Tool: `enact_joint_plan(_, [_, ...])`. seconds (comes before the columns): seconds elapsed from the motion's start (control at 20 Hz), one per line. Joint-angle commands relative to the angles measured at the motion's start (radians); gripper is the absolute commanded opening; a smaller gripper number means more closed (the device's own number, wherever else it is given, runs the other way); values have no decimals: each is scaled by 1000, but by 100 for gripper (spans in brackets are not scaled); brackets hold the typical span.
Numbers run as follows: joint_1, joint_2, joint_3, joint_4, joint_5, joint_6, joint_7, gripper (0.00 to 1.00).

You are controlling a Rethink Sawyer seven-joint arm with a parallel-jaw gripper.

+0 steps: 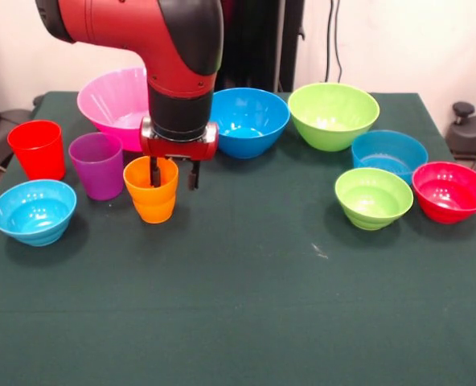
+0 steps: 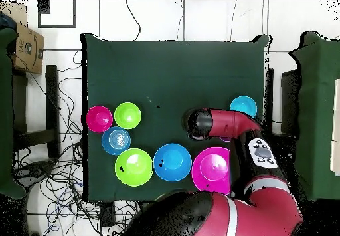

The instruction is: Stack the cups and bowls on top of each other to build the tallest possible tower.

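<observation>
My gripper hangs over the orange cup, which stands on the green table. One finger is inside the cup and the other is outside its right rim, so the gripper is open. The purple cup and the red cup stand to its left. The light blue bowl is at the front left. The big pink bowl, blue bowl and lime green bowl line the back. The small blue, lime green and red bowls sit at the right. In the overhead view the arm hides the cups.
In the overhead view a cardboard box stands at the upper left beside the table, and cables lie on the floor. A black object stands past the table's right edge in the front view.
</observation>
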Motion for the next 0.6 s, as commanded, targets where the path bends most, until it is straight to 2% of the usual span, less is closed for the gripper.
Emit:
enact_joint_plan(0.05, [-6, 26, 44, -24, 17, -98, 125, 100])
enact_joint_plan(0.6, [-5, 30, 42, -30, 22, -103, 120, 100])
